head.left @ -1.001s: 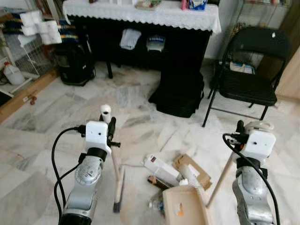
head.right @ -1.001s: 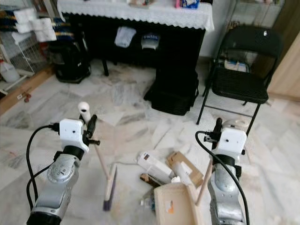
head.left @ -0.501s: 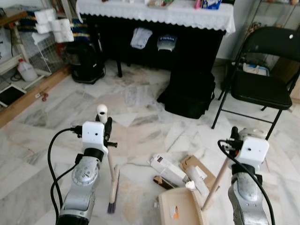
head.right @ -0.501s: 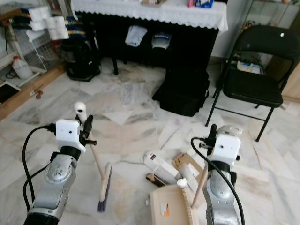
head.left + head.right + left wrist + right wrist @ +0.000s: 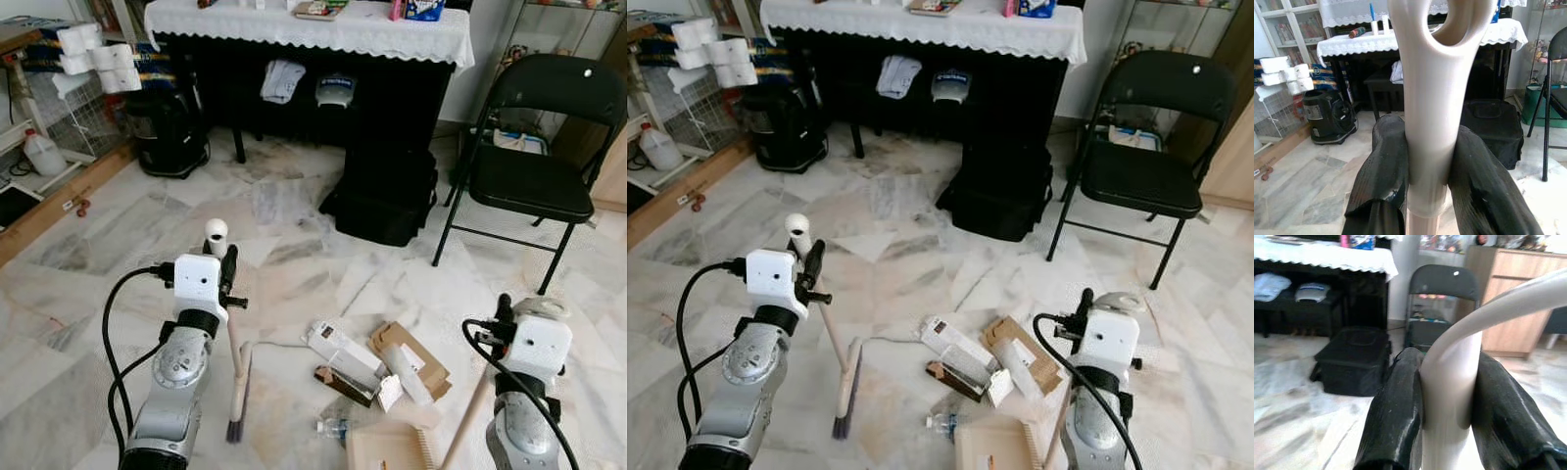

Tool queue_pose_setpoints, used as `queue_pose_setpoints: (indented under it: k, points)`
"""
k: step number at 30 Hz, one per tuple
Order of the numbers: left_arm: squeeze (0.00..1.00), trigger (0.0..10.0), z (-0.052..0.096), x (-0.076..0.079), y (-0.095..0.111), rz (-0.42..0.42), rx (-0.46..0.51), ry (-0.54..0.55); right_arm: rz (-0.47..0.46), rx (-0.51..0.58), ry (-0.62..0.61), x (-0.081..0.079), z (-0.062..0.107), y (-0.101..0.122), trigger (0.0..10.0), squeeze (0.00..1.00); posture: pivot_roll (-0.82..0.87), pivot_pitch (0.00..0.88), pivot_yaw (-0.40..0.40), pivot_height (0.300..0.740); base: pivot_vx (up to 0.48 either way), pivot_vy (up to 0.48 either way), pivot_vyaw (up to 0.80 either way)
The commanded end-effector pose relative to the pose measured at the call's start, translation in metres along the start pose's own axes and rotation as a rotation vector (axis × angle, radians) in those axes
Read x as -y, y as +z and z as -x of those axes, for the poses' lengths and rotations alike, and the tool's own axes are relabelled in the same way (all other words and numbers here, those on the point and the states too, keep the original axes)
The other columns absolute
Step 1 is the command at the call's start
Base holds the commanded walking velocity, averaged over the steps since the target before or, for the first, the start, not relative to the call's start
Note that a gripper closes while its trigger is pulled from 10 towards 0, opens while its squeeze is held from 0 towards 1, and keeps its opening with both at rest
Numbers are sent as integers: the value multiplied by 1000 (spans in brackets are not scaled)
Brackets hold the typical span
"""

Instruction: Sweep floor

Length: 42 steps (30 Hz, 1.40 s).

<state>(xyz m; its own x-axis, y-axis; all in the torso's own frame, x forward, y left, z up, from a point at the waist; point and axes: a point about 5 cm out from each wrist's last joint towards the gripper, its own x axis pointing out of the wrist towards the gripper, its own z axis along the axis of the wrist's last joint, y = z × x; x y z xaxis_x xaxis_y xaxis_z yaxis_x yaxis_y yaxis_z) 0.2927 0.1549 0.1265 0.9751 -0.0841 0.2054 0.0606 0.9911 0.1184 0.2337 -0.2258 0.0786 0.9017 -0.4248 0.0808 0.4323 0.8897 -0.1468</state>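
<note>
My left gripper (image 5: 228,269) is shut on the cream top end of a wooden broom handle (image 5: 1427,98). The broom's dark-bristled head (image 5: 238,392) rests on the marble floor, left of the litter. My right gripper (image 5: 1447,367) is shut on the pale curved handle of a dustpan (image 5: 390,448), whose wooden pole (image 5: 468,416) slants down to the pan near the bottom edge. Just beyond the pan lie a white carton (image 5: 338,348), a flattened cardboard box (image 5: 416,360) with a white tube on it, and a clear plastic bottle (image 5: 333,428).
A black folding chair (image 5: 534,171) stands at the right. A black bag (image 5: 387,196) sits before a dark table with a white lace cloth (image 5: 313,29). A black appliance (image 5: 167,127) and a wire rack with paper rolls (image 5: 88,59) stand at the left.
The view has shifted. The dustpan and my right gripper have drawn back toward me, away from the litter. The broom stays about where it was.
</note>
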Motion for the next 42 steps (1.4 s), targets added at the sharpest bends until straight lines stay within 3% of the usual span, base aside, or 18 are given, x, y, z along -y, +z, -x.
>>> queue_pose_setpoints:
  k: [1,7,16,26,42]
  points:
    - [0,10000,-2,-1,10,-8,48,-3,36,47,-50,10,-3,9,10000,0,10,38,13,740,0,0,0]
    - [0,10000,-1,0,10,-5,47,-6,86,43,-97,18,-3,8,10000,0,7,36,13,740,0,0,0]
    - [0,10000,-1,0,9,1,44,-2,109,23,-102,16,-8,-1,10000,0,12,51,15,740,0,0,0]
    - [0,10000,1,-1,8,7,39,8,91,48,-29,0,-27,-3,10000,0,18,65,18,740,0,0,0]
    - [0,10000,1,-2,10,5,43,13,112,71,52,-24,-41,-8,10000,0,31,92,24,740,0,0,0]
